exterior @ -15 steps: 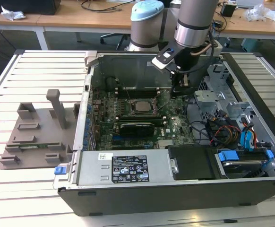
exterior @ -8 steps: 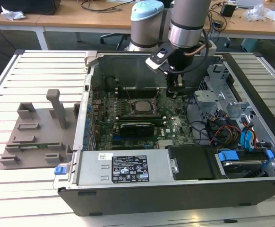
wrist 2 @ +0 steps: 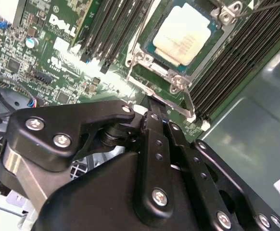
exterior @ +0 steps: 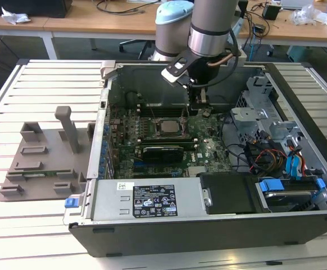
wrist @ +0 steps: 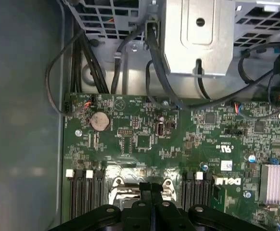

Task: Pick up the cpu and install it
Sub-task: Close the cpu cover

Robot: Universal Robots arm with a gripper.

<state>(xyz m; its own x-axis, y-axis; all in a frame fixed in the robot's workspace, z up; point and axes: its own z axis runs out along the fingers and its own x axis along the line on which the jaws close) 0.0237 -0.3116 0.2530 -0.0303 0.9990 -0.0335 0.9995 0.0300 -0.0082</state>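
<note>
In the exterior view, the open black metal computer case lies on the white slatted counter, with a grey plastic tray at its nine o'clock. Inside lies the green motherboard. The square silvery-metal cpu lies on it, near its middle. The black gripper hangs at the cpu's two o'clock. The grey metal power-supply box lies at six, and the metal drive cage at three.

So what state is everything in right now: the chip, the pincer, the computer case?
cpu: seated inside the socket, not held.
pincer: shut, nothing visibly held, close to the socket frame.
socket frame: raised open beside the cpu.
computer case: lying flat, side open.
coin battery: in its holder.
</note>
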